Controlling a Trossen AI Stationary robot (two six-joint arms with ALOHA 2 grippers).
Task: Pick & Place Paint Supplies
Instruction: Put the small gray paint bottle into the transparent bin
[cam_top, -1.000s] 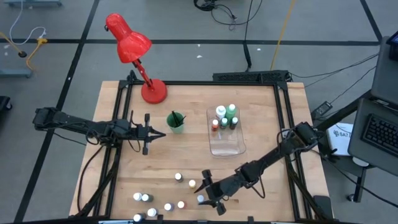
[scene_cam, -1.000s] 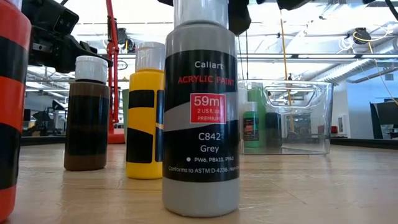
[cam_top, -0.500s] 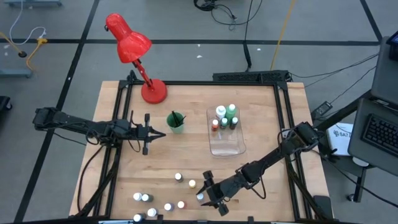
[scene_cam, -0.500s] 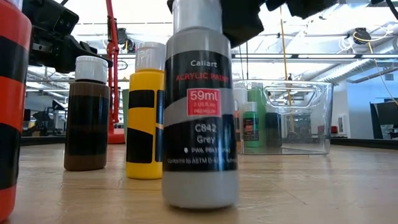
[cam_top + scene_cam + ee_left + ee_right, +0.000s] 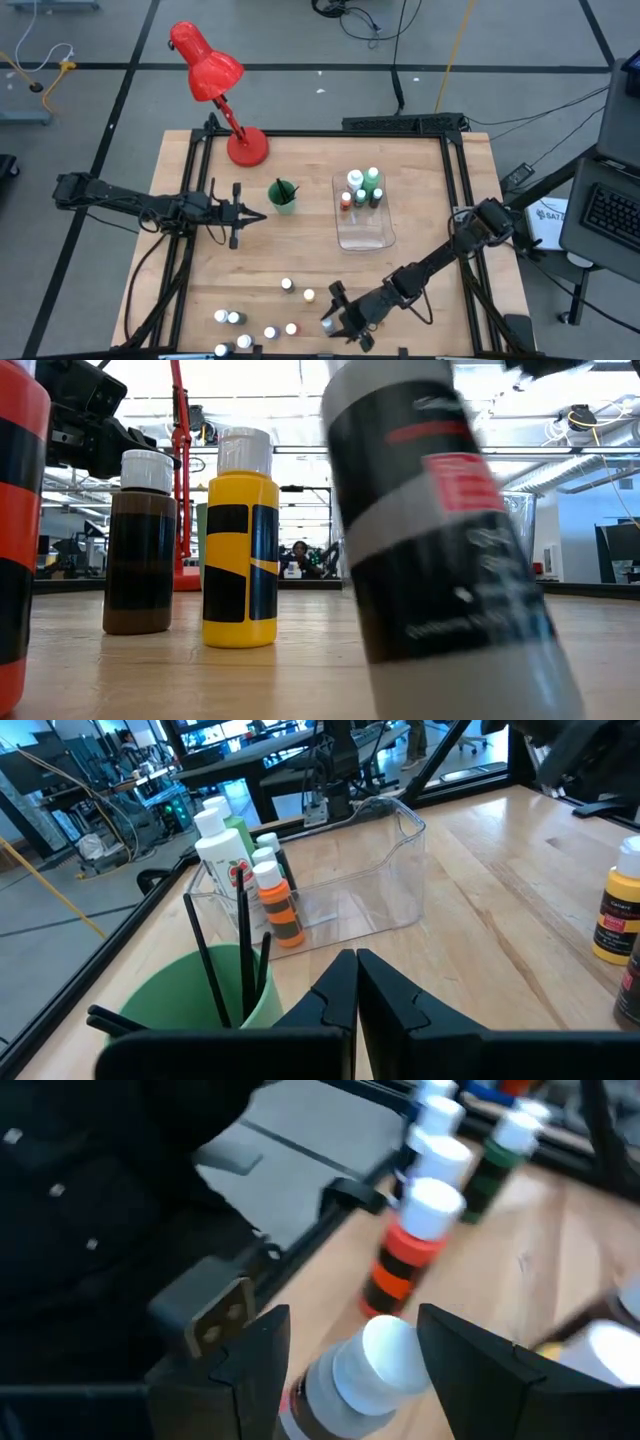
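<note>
Since the frame a second earlier, the grey bottle (image 5: 440,550) has gone from upright to tilted, and we see the right gripper (image 5: 336,322) drawn slightly toward the table's near edge.

High view: we take the clear bin (image 5: 364,228) as landmark. The right gripper lies well below it, at the near edge, beside scattered white-capped bottles (image 5: 287,285). We can tell the grey bottle from the gripper here. The left gripper (image 5: 252,215) waits to the bin's left, just short of the green cup (image 5: 283,196). Several bottles stand at the bin's far end (image 5: 362,187). A red lamp (image 5: 212,72) stands beyond the cup.

Low view: only here do we see the tilt. The grey bottle leans, blurred, its cap cut off at the top, hiding most of the bin. A yellow bottle (image 5: 240,556) and a brown bottle (image 5: 140,544) stand upright to its left.

Left wrist view: the left fingers (image 5: 335,995) meet at their tips, holding nothing. Dark brushes (image 5: 243,952) stand in the cup; an orange bottle (image 5: 280,903) and green ones stand inside the bin.

Right wrist view: the right fingers (image 5: 262,1348) flank the grey bottle's white cap (image 5: 385,1363); we judge them still part open around it, though contact is blurred. An orange-and-black bottle (image 5: 412,1246) stands just beyond.
</note>
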